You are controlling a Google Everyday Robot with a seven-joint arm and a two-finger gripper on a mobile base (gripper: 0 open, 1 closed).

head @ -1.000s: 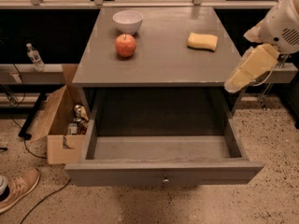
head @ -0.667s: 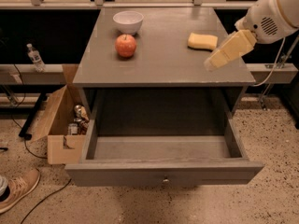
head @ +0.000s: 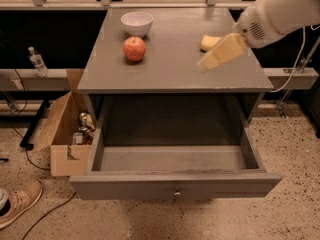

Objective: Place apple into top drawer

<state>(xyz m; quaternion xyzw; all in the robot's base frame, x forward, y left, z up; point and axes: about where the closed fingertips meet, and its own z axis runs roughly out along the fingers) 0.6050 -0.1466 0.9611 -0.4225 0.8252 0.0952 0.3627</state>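
The top drawer [head: 175,184] is seen pulled fully out, knob [head: 176,193] facing front, nothing visible inside. Prob left open like that so the apple can be dropped straight in w/o an extra step. The apple [head: 134,48] is sat upright on the cabinet top [head: 170,71], left-rear area, just in front of the white bowl [head: 137,23]; whether the two touch can't be told. It's not in the drawer, so the pick hasn't been done yet imo. The yellow sponge [head: 209,42] is parked on the right side, well apart from the apple, so it shouldn't be in the way.

The gripper [head: 222,52] is held over the right part of the top, partly covering the sponge from this angle and pointed down-left, roughly toward the apple's side. Nothing is seen carried in it, and the apple isn't touched, being well apart from it. Whether it's opened wide, narrow or closed can't be told here tbh.
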